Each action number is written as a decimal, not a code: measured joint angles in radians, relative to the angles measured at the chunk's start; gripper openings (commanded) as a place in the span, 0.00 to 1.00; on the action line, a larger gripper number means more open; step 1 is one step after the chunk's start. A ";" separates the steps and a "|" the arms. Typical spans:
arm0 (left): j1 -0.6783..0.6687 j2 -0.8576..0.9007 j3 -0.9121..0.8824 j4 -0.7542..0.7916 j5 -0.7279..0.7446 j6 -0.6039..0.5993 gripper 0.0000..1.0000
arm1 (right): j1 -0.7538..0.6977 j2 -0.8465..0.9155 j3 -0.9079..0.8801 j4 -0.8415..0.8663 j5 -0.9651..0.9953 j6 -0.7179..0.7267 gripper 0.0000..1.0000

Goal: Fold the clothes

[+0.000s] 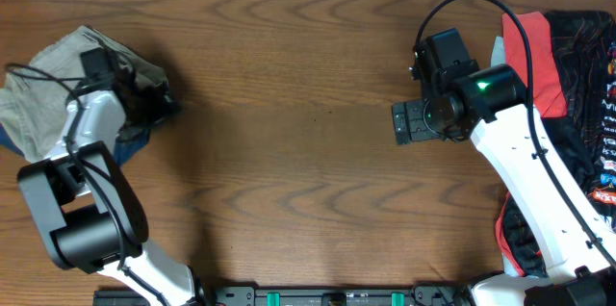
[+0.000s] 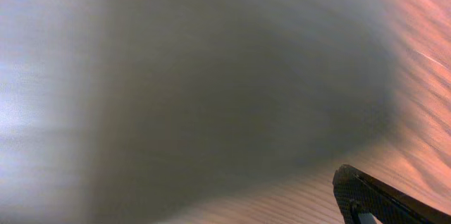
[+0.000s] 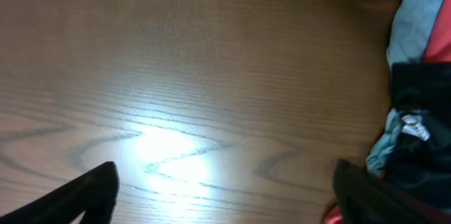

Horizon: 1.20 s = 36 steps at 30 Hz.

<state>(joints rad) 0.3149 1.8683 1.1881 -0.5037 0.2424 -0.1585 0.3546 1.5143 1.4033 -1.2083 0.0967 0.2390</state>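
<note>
The pale khaki-grey shorts (image 1: 43, 89) lie crumpled at the table's far left, with navy cloth (image 1: 133, 140) showing from under them. My left gripper (image 1: 157, 102) sits at their right edge. In the left wrist view blurred grey cloth (image 2: 176, 90) fills most of the picture and only one finger (image 2: 377, 199) shows, far to the right, so the jaws stand wide. My right gripper (image 1: 412, 121) hovers open over bare wood (image 3: 211, 111), both fingertips (image 3: 95, 190) far apart. A pile of red (image 1: 541, 65), black printed (image 1: 589, 85) and light-blue (image 3: 416, 13) clothes lies just right of it.
The brown wooden table (image 1: 298, 123) stretches between the two arms. The right arm's white links (image 1: 539, 191) cross over the right-hand pile. The arm bases (image 1: 327, 296) stand along the front edge.
</note>
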 measured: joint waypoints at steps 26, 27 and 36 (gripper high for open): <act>-0.440 -0.071 0.113 -0.659 0.080 0.106 0.98 | -0.131 0.000 0.000 -0.035 -0.198 0.069 0.99; -0.440 -0.101 0.114 -0.678 0.080 0.106 0.98 | -0.131 0.000 0.000 -0.051 -0.199 0.069 0.99; -0.440 -0.469 0.111 -0.710 0.065 0.105 0.98 | -0.129 -0.004 0.000 -0.144 -0.205 0.064 0.93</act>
<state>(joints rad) -0.1253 1.3994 1.2987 -1.2140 0.3073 -0.0540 0.2260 1.5101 1.4033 -1.3525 -0.1085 0.3035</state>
